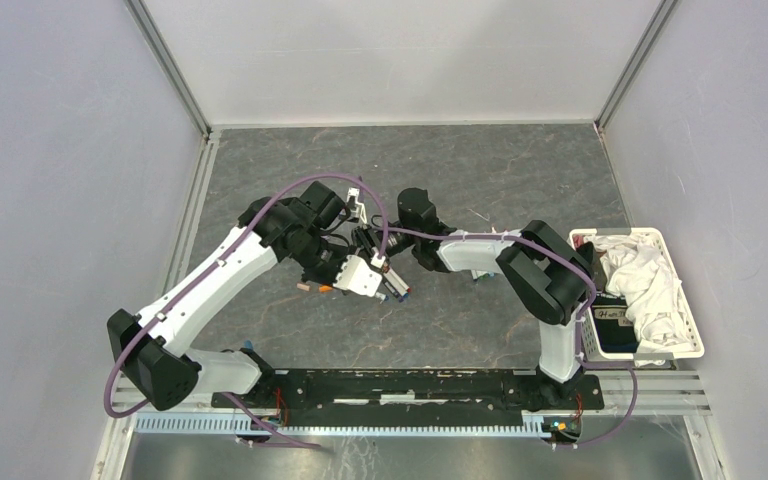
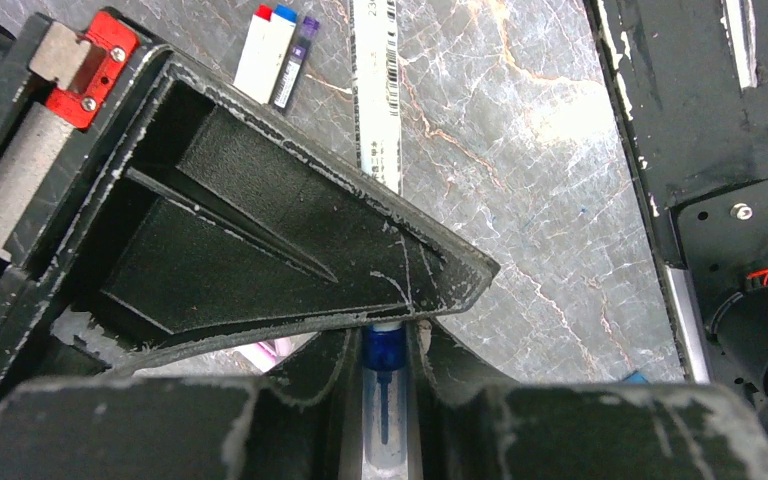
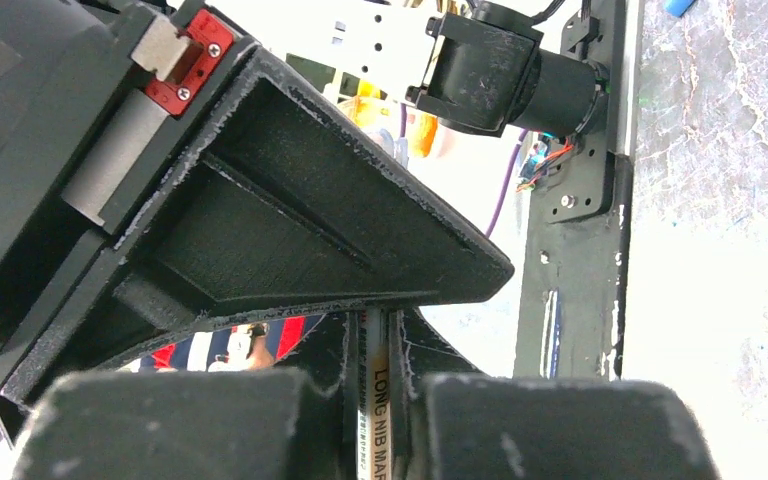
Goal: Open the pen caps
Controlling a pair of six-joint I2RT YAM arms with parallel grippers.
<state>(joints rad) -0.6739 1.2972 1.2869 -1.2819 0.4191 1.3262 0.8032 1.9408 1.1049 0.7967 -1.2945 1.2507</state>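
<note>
Pen first: the left tool is clamped tight on a blue cap, and under the blue band I see a cloudy, see-through sleeve with a dark nib shape inside. The right tool is likewise closed down, on a thin white barrel printed with black lettering. From above, the 2 tools meet nose to nose just left of the middle of the tabletop. What they hold is hidden there, so I judge rather than see that this is 1 pen shared between them, cap end on the left arm's side and barrel on the right's. That relation decides the move: the long axis runs through both gaps, bottom to top in each wrist view, so the pull should go straight along it, with no bending. It is smooth hard plastic against rough, scuffed black fingers, and I would expect the barrel to slip before the cap lets go if the grip is light. Beyond the left tool, loose pens lie side by side on the grey marbled stone, with red, blue and purple ends, next to the long white barcoded barrel of the held pen. At the far right stands a white slatted basket holding a crumpled white cloth.
</note>
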